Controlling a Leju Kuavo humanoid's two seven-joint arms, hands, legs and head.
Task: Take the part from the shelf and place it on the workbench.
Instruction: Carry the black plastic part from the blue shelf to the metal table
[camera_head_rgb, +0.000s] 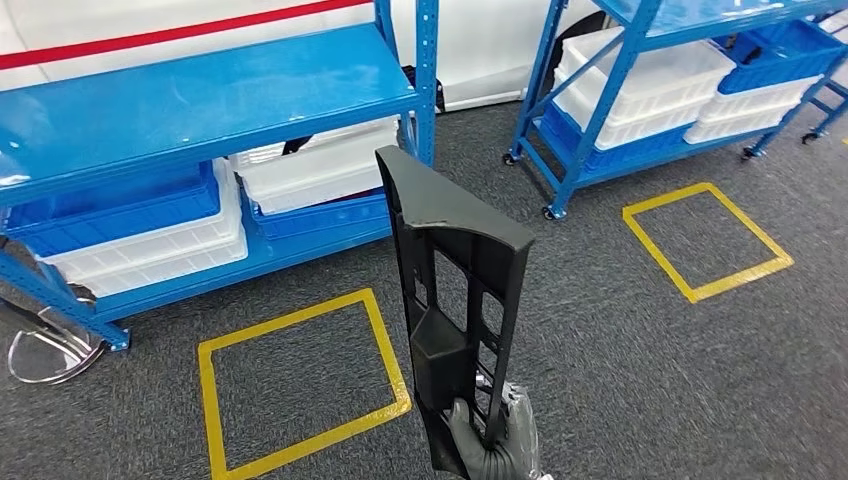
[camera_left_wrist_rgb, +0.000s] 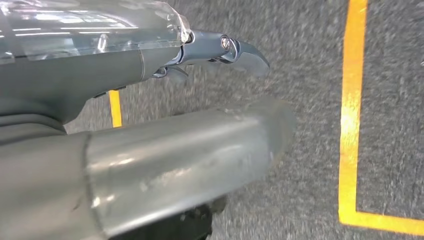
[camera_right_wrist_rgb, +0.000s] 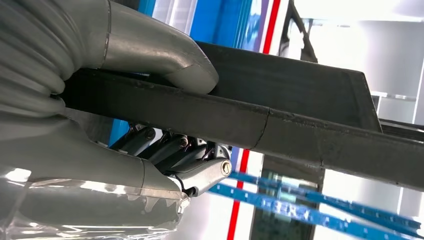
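Head view shows the black part (camera_head_rgb: 455, 300) standing upright at the lower middle of the frame, its long axis vertical, gripped at its bottom end by the right hand (camera_head_rgb: 497, 440), whose fingers (camera_right_wrist_rgb: 165, 150) wrap it, while the left hand (camera_left_wrist_rgb: 150, 125) hangs empty over the floor (camera_left_wrist_rgb: 310, 75).

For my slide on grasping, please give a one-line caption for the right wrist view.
Right hand grips the black part, thumb above and fingers below, with blue shelf beams behind.

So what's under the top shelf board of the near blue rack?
Under the near blue rack's top board sit blue bins and white bins on the lower shelf. Their contents are hidden by the board above.
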